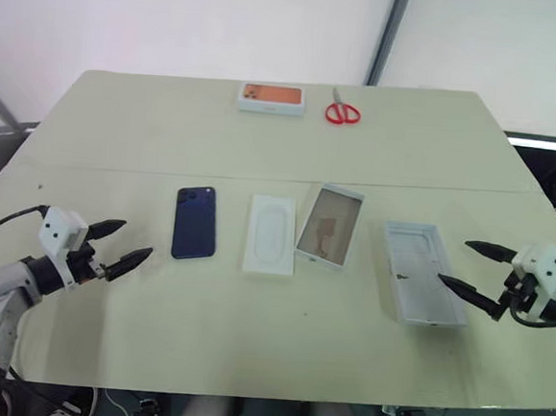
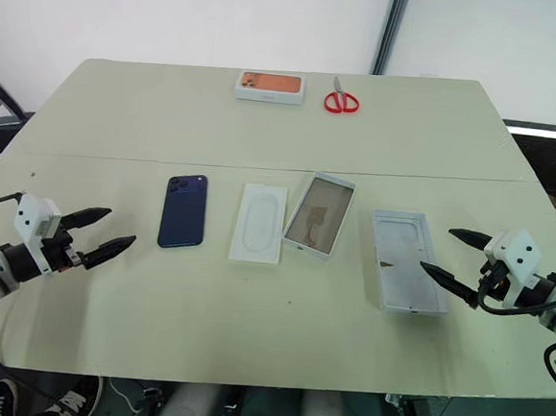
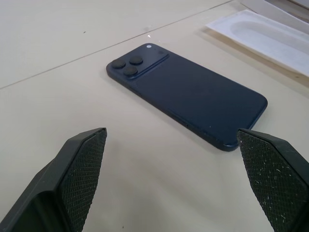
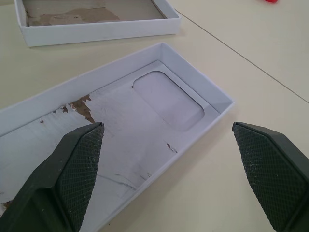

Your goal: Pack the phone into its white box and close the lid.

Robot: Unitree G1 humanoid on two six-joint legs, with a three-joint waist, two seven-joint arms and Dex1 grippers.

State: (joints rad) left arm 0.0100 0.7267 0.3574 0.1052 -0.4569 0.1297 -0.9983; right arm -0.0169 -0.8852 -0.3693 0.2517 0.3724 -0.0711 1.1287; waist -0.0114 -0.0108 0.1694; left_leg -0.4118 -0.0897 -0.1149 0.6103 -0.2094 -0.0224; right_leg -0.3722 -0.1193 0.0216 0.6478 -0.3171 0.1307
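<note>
Head view, left gripper (image 1: 115, 241): fingers spread wide, holding nothing; the slim navy-blue glossy phone (image 1: 195, 222) lies just ahead of its tips.
Head view, right gripper (image 1: 468, 270): fully parted, empty, tips over the upturned pale-grey hollow lid (image 1: 421, 272).
Head view, shallow white cardboard box (image 1: 329, 227): between phone and lid, just right of a flat white insert (image 1: 271, 234).
Left wrist view: phone (image 3: 186, 94) flat, back up.
Right wrist view: lid (image 4: 120, 125) beneath the fingers.

Plenty of bare table (image 1: 249, 331) along the near edge. The phone (image 1: 195, 222), insert (image 1: 270, 233), white box (image 1: 329, 227) and lid (image 1: 422, 272) sit in a row with narrow gaps between them. The scissors (image 1: 342, 111) and orange-print box (image 1: 272, 98) are way back, well apart.
</note>
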